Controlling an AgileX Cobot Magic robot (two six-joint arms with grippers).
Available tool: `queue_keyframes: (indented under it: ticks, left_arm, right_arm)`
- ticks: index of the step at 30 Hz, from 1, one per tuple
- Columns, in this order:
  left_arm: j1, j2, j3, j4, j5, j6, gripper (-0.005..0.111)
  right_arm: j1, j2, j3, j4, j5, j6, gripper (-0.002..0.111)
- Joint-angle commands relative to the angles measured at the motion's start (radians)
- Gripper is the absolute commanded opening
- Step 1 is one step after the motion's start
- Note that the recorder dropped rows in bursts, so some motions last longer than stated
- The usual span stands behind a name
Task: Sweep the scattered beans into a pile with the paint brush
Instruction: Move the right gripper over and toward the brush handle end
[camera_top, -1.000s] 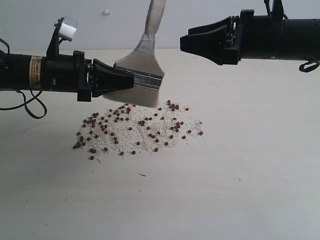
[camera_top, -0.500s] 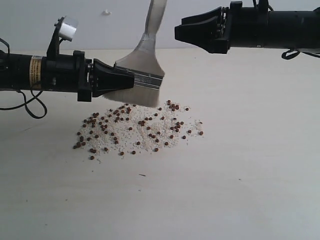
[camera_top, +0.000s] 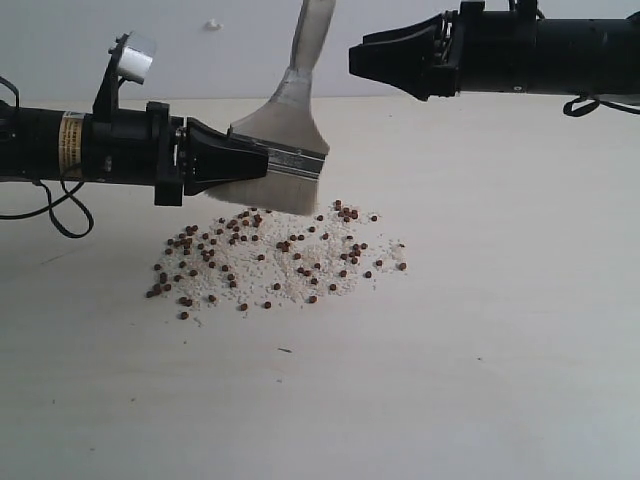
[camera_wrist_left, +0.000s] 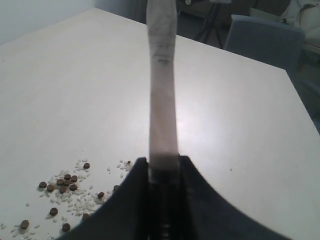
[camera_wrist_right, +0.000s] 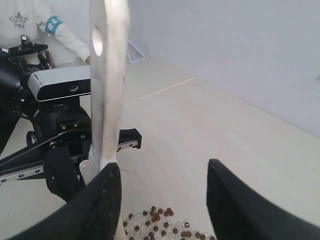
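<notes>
Exterior view: grips the paint brush by its ferrule in the left gripper, bristles at the far edge of the beans, right gripper gaping near the handle; risks flinging beans outward if swept fast.

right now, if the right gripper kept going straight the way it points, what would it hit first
Probably the paint brush handle, upright just ahead of the right gripper and in line with one finger; depth is unclear.
</notes>
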Motion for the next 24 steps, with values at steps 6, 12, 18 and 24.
queue_keyframes:
  ticks: [6, 12, 18, 24]
  left_arm:
    - [0.0, 0.001, -0.007, -0.006, -0.017, -0.004, 0.0]
    - [0.0, 0.001, -0.007, 0.01, -0.017, -0.02, 0.0]
    - [0.0, 0.001, -0.007, 0.008, -0.017, -0.014, 0.0]
    - [0.0, 0.001, -0.007, -0.001, -0.017, -0.001, 0.0]
  right_arm:
    - [-0.007, 0.003, -0.009, 0.01, 0.013, 0.231, 0.047]
    - [-0.074, 0.003, -0.009, 0.01, 0.013, 0.353, 0.04]
    - [-0.069, -0.008, -0.007, -0.026, 0.013, 0.156, 0.045]
    - [-0.032, -0.006, -0.007, 0.003, 0.013, 0.066, 0.048]
